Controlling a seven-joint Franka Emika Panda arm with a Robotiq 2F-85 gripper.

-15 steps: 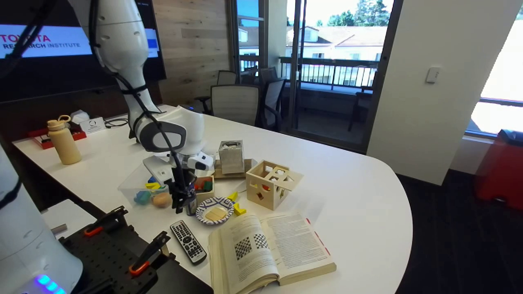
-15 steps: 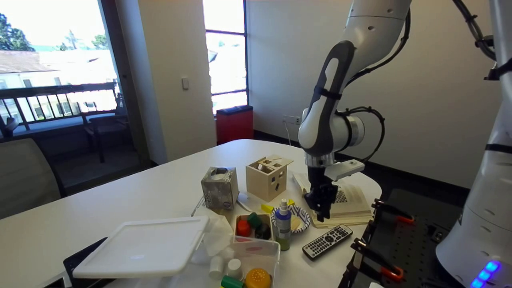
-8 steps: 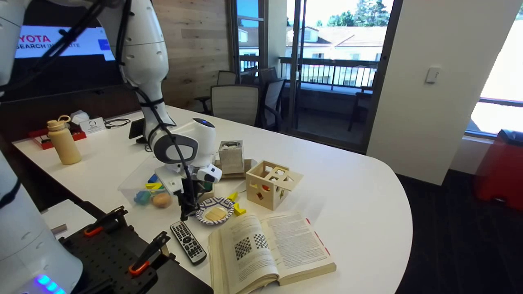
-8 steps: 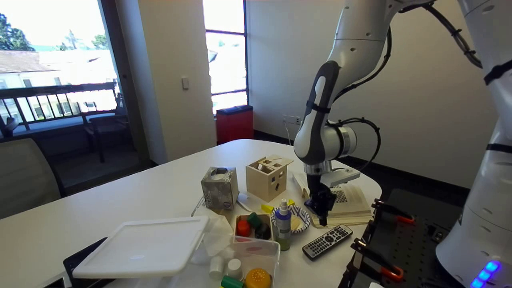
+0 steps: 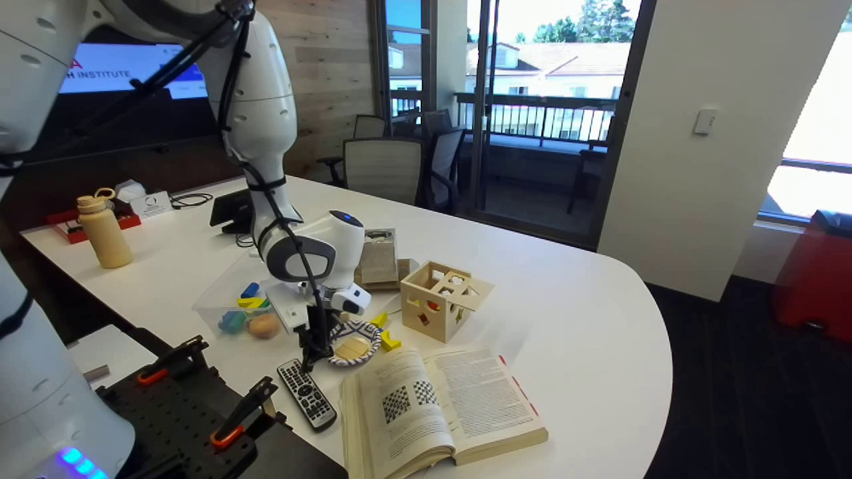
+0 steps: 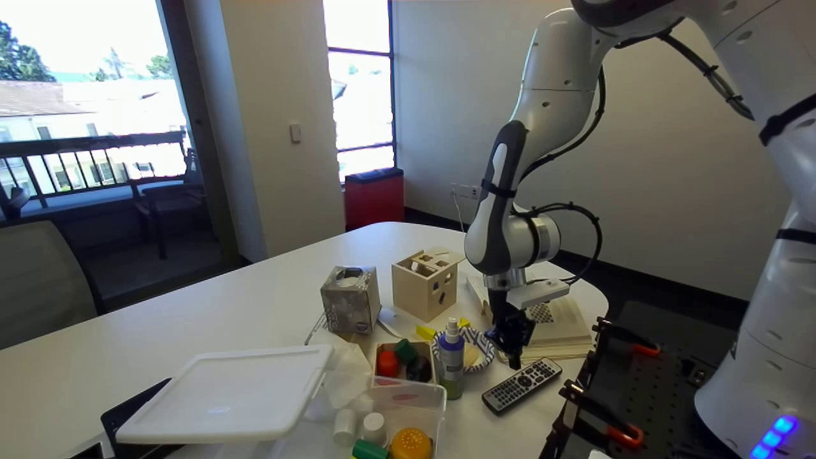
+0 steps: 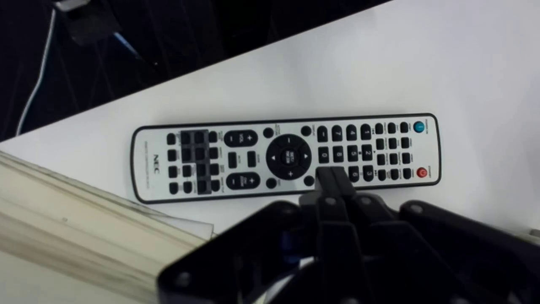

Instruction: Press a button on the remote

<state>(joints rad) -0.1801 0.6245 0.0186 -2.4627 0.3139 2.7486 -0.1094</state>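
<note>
Two fingers (image 7: 324, 181) are seen pressed together in the wrist view, nothing pinched between them, their tips placed over the lower long edge of the remote (image 7: 261, 158), about four o'clock from its round pad (image 7: 289, 157); whether contact is made cannot be told. The remote is laid flat on the table (image 7: 481, 105), stretched from nine to three o'clock ahead of the gripper (image 7: 332, 175). The step in hand is judged to be the lining-up before the press: a button (image 7: 338, 153) will have to be chosen, and a short, straight push down given with both tips as one. Farther out, in an exterior view, counted round the remote, one bowl (image 5: 373, 336) is found between one and two o'clock, two yellow blocks (image 5: 391, 342) and one wooden toy box (image 5: 436, 329) toward two, one book (image 5: 452, 406) at three, two clamps (image 5: 227, 437) toward eight and nine, and one water bottle (image 5: 106, 233) at ten. In an exterior view, by the same count, one spray bottle (image 6: 451, 360) and one tissue box (image 6: 347, 306) are found near ten o'clock, one white lid (image 6: 229, 389) at nine, and one clear tub (image 6: 428, 408) between eight and nine.
</note>
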